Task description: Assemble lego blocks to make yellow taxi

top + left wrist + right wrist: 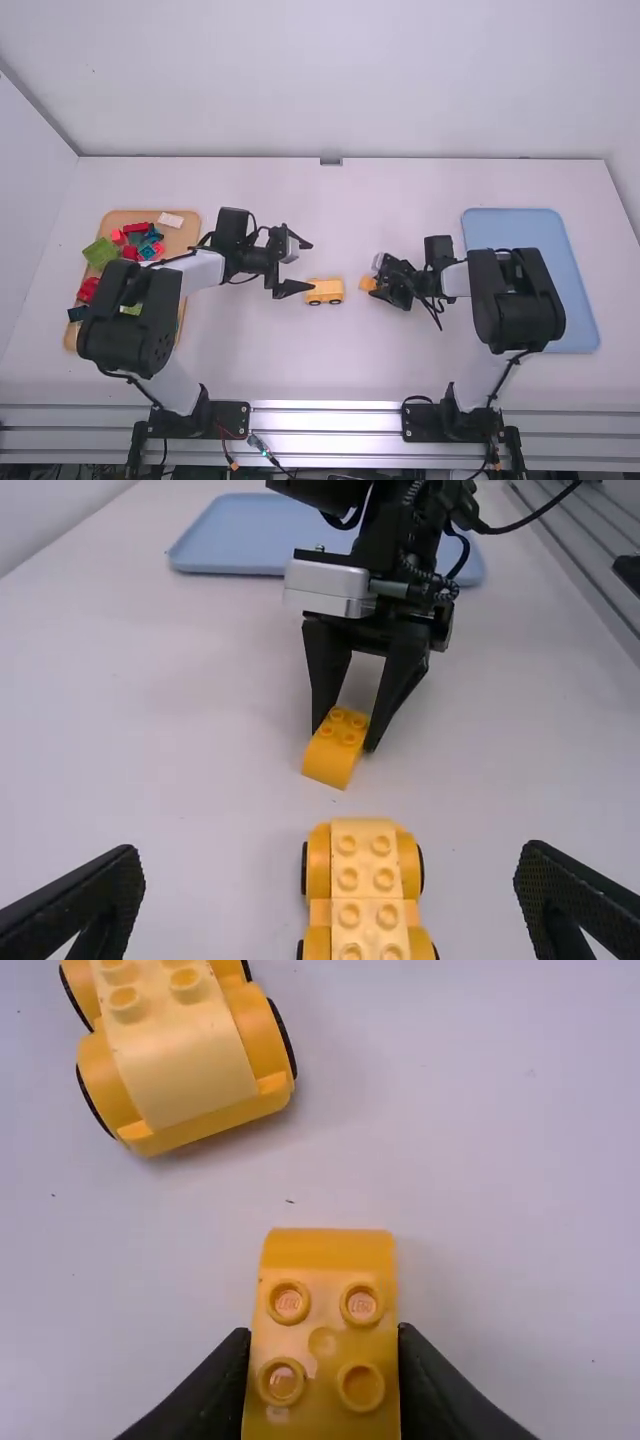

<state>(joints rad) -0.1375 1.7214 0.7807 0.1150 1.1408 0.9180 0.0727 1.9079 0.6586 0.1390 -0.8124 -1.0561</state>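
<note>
Right claw point(322, 1342) is closed on the yellow block point(325, 1345), a finger on each long side, four studs up. From that claw, the block's long axis points straight out past the fingertips, rounded end foremost, towards the left arm. The wheeled yellow car point(180, 1055) lies ahead of the same claw and off to one side, slightly nearer the robot's own side of the table, near the block but apart from it. Its long axis runs roughly the same way as the block's, with a modest skew seen from the right wrist.

Left claw point(330, 885) is wide and holds nothing. It is the nearer of the two to the car, which sits ahead of it in the space between its fingers, touching neither as far as the left wrist view shows. The car's length runs outwards from this claw, so the fingers face its long flanks. Closing there would probably steady it across the width.

The coming move, I judge, turns on the right claw's sideways offset: block and car need lining up, skew taken out, before the block goes down over the car's studs. Pressed while askew, it could catch only some studs or shove the car.
</note>
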